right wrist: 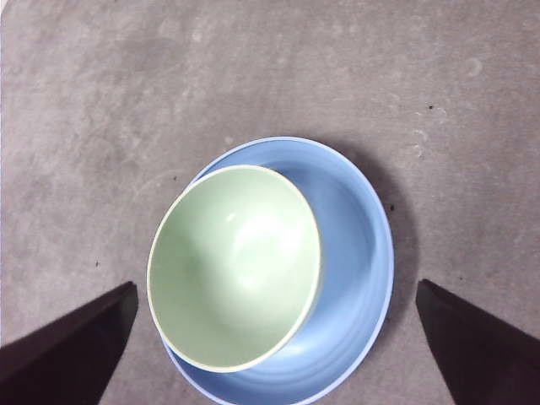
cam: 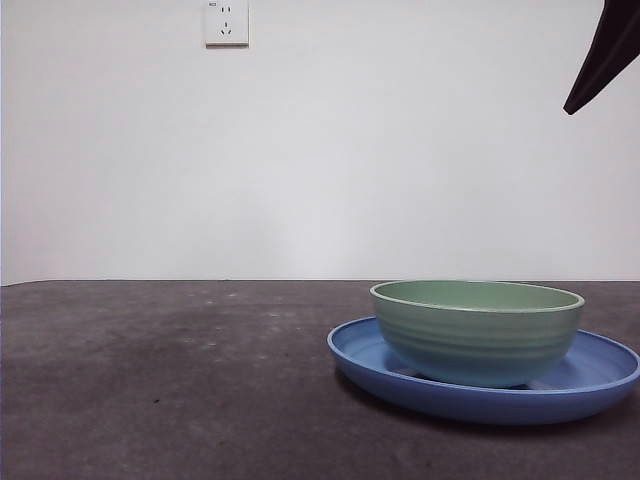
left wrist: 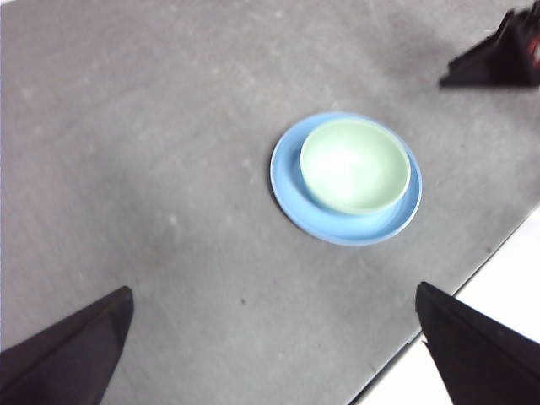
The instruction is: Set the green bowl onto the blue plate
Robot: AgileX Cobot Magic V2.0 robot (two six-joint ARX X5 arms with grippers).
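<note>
Your right gripper (right wrist: 274,354) has its jaws spread wide, one at each side of its wrist view, and they grip nothing and touch nothing; it hangs above the green bowl (right wrist: 234,278) and the blue plate (right wrist: 354,253) with clear air between. Your left gripper (left wrist: 272,350) is likewise released, jaws far apart and empty, held high over the grey table (left wrist: 126,152) and well apart from the crockery, which shows small in its wrist view. In that same view the dark tip of the other arm appears at a corner, near the table's edge. In the front view a single black tip (cam: 605,55) shows at the upper right corner; you cannot tell from that view alone which arm it belongs to. Count: one green bowl (cam: 477,330), one blue plate (cam: 590,385), two grippers, four jaws in all. The bowl stands upright inside the plate, resting on the plate's floor, open side up and empty. It does not sit centred: from the right wrist view it lies against one side of the plate, its rim overlapping the plate's rim there, with a broad crescent of bare blue on the opposite side. The plate lies flat on the table. One white wall socket (cam: 226,22) is mounted on the wall behind.
</note>
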